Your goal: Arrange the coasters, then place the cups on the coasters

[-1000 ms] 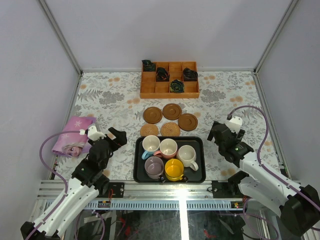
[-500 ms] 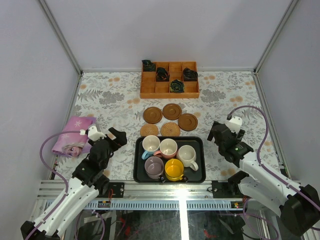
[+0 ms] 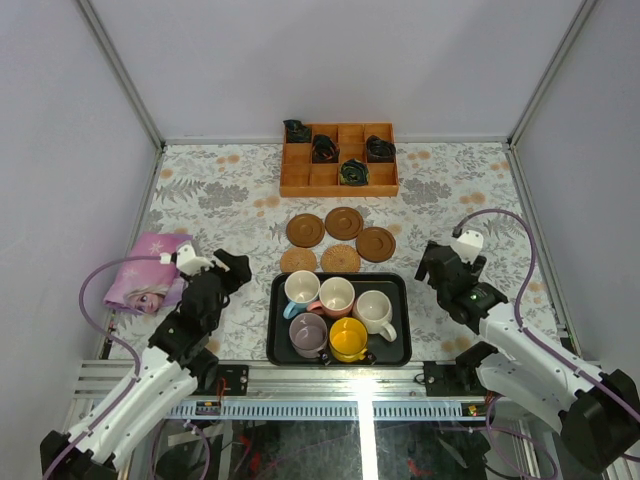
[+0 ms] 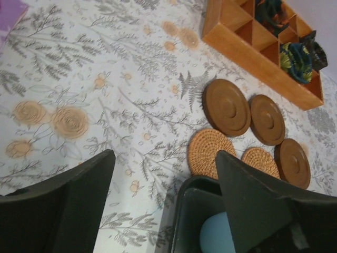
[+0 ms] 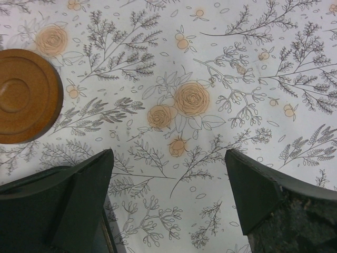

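Three dark brown coasters (image 3: 305, 230) (image 3: 344, 222) (image 3: 376, 243) and two tan woven coasters (image 3: 298, 261) (image 3: 340, 259) lie in a cluster just beyond the black tray (image 3: 405, 352). Inside the tray stand the cups: light blue (image 3: 301, 290), pink (image 3: 335, 296), cream-white (image 3: 373, 311), mauve-grey (image 3: 308, 334) and yellow (image 3: 349, 339). My left gripper (image 3: 237, 268) (image 4: 163, 158) hangs open at the tray's left far corner, with a woven coaster (image 4: 209, 153) ahead of it. Right of the tray, my right gripper (image 3: 435, 262) (image 5: 168, 155) is open over bare cloth, with a brown coaster (image 5: 26, 96) to its left.
An orange wooden grid box (image 3: 340, 160) holding dark bundles stands at the back centre. A purple printed pouch (image 3: 148, 270) lies at the left edge, beside my left arm. White walls close in the floral-cloth table on three sides.
My left wrist has shifted slightly up and toward the back, and its jaws have narrowed a little. The right arm has hardly moved; its jaws have also narrowed slightly.
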Robot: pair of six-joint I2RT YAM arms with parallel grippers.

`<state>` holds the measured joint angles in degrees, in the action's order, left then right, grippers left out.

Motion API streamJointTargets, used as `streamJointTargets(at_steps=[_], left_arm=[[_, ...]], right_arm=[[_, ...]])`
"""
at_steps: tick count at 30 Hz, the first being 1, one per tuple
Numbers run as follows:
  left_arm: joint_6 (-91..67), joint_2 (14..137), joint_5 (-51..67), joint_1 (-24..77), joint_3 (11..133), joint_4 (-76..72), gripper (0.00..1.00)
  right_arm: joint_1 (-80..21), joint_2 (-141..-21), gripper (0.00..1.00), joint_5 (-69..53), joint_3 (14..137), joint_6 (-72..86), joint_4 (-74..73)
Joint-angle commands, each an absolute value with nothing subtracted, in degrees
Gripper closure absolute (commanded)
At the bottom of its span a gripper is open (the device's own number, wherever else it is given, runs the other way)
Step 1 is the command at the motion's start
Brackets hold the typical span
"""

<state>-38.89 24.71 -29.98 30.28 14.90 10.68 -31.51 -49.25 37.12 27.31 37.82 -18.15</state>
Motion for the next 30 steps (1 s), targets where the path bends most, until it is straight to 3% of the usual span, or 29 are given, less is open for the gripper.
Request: streamJointTargets(at_steps=[1, 3, 4, 10, 30], left_arm=[[-36.02, 31.92, -29.34, 30.51, 17.71, -0.97, 0.67], [-36.08, 35.53, -29.75, 30.51, 18.44, -3.04, 0.93], [-35.97, 37.2, -29.7, 30.51, 18.68, -4.37, 0.98], [-34.24, 45.63, -26.55, 30.51, 18.64, -14.55, 1.0], [-33.84, 74.26, -14.11, 30.45, 25.85, -28.25, 1.0]], right_arm=[[-31.73, -50.16, 0.32, 34.23, 31.04, 36.15, -12.88], [-31.73, -51.31, 0.48, 32.68, 31.88, 35.7, -11.01], [-31.73, -52.0, 0.56, 31.67, 32.24, 35.38, -9.94], [-31.73, -59.09, 0.99, 22.85, 34.74, 33.68, -3.0], [-31.74, -91.08, 1.0, -6.02, 48.04, 36.5, 10.95]])
